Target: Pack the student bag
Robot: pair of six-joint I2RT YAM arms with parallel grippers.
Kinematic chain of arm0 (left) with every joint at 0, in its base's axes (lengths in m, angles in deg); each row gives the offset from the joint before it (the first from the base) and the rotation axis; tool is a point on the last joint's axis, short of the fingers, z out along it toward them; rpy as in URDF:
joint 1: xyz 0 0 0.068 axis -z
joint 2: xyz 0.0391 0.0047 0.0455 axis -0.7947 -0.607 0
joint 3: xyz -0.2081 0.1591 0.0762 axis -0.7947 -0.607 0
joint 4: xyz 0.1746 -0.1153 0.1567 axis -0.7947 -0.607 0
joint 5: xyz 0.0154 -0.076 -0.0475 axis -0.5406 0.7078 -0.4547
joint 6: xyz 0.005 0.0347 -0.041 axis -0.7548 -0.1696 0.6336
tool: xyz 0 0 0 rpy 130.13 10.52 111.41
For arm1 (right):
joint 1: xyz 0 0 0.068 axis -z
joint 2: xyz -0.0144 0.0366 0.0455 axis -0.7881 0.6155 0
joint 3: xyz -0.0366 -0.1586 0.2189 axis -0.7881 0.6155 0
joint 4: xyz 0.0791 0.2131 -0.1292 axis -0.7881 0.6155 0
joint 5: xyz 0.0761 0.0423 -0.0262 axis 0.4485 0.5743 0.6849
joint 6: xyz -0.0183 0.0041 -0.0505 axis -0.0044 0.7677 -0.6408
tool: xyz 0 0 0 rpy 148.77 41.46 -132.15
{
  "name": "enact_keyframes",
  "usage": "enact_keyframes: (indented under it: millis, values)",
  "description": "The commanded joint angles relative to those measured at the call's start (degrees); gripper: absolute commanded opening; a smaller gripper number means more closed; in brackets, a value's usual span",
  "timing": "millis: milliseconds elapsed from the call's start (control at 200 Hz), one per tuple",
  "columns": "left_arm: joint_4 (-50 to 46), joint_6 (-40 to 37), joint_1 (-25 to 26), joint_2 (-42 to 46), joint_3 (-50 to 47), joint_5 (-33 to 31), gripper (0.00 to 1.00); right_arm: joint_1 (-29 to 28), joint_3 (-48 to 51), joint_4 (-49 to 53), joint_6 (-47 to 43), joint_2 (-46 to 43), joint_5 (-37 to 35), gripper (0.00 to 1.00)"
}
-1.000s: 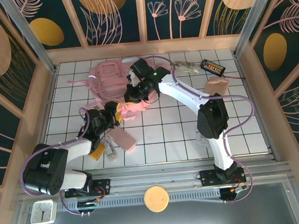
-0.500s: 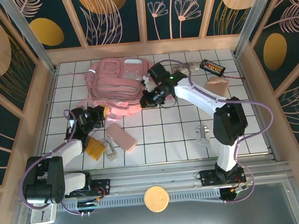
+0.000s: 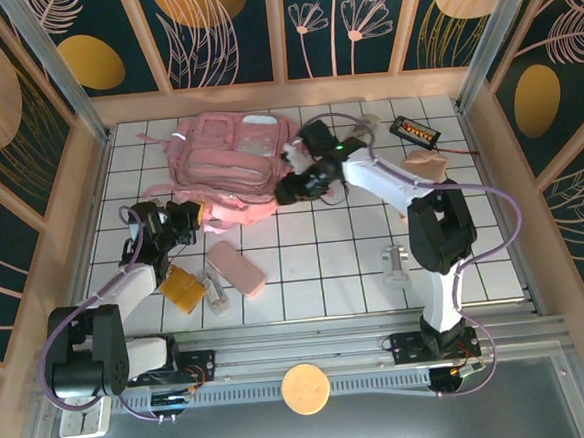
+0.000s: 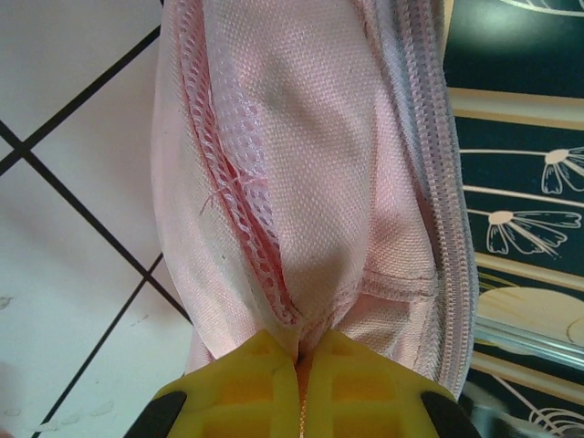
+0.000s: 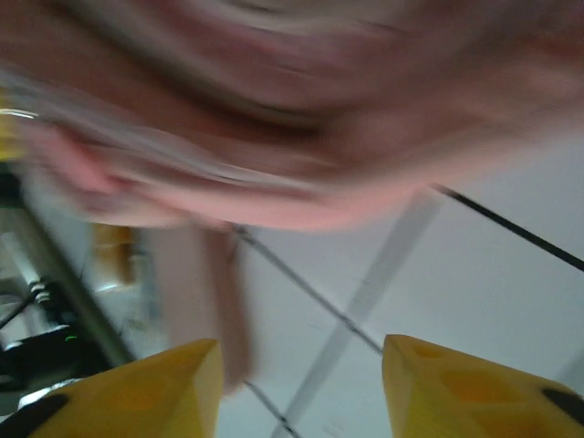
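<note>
Large soft pink backpack (image 3: 230,161) lying flat toward eleven o'clock of the white gridded table (image 3: 345,265). Left gripper (image 4: 299,345) clenched on a fold of its pink fabric at the bag's seven o'clock; right gripper (image 5: 299,354) released, jaws apart, at its four o'clock. Risks dragging the whole bag if pulled unbraced, or losing the thin fold. Counted: one backpack, one flat pink pencil case (image 3: 237,269), one beige soft pouch (image 3: 424,167), two grippers.

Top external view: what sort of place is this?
Probably a staged robot work cell, not a classroom: a white gridded table boxed in by flower-printed wall panels, with the left arm and right arm bolted to a rail at its near edge.
</note>
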Motion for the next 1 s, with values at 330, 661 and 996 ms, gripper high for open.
enact_keyframes:
  millis: [330,661,996]
  values:
    - [7.17,0.25,-0.27,1.21,-3.89,4.45,0.0,-7.21,-14.35,-0.85,8.33,11.96,4.21,0.67]
    - [8.34,0.68,-0.25,1.21,-5.17,4.58,0.0,-7.02,-17.09,7.18,4.97,9.69,-2.17,0.66]
    - [7.98,0.54,-0.27,0.95,-4.9,4.89,0.0,-5.9,-18.86,10.64,0.64,13.38,-4.61,0.66]
